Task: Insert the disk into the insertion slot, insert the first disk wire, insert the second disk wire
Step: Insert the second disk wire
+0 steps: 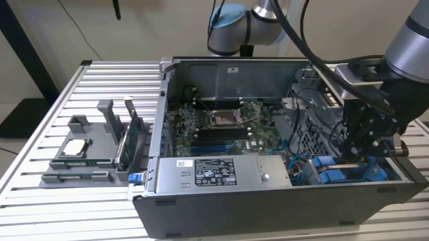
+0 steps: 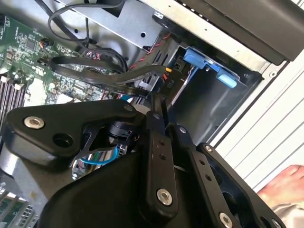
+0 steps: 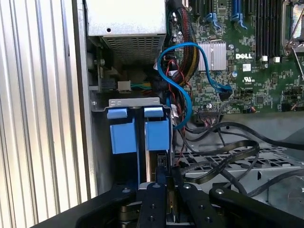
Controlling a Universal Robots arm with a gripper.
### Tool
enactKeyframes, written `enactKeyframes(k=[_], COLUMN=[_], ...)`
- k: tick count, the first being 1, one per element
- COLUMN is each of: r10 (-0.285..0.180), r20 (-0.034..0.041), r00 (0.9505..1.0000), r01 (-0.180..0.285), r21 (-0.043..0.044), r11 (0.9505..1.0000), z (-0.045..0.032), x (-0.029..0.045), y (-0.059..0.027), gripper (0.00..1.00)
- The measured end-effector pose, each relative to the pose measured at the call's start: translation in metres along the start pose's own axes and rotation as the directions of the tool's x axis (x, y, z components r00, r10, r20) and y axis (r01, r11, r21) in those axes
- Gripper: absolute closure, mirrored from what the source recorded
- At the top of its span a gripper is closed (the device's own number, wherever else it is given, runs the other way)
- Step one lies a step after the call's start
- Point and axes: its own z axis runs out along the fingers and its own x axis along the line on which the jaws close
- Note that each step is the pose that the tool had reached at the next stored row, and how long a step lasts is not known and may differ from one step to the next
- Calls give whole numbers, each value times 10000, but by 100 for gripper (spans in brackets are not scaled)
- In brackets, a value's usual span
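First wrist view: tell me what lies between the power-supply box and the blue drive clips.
In the first wrist view, a bare metal ledge and a white plug on coloured wires lie between the power-supply box and the blue drive clips.

A table [image 1: 100, 80] of silver ribbed aluminium slats carries everything; its slats run from the exterior view's left to its right. An open grey computer case [image 1: 268, 211] lies on its side on the table, covering the middle and the stretch toward the right edge in the exterior view, with its near wall close to the near edge. Beside the case, toward the left edge, a grey plastic fixture [image 1: 84, 150] rests flat on the slats, just beside the case wall. Bare slats surround the fixture toward the left edge and the far-left corner. In the first wrist view the slats [image 3: 33, 109] run alongside the case wall.
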Motion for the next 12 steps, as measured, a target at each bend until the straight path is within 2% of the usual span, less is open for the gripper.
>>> enactKeyframes(k=[5,7,8,12], r10=[-3,-2,-3,-2], r20=[24,45,43,44], r00=[10000,10000,10000,10000], r01=[3,2,3,2], r21=[3,2,2,2], r11=[10000,10000,10000,10000], z=[19,-13,-39,-122], x=[1,-1,-2,-6], y=[1,0,-1,-3], gripper=[84,83,76,76])
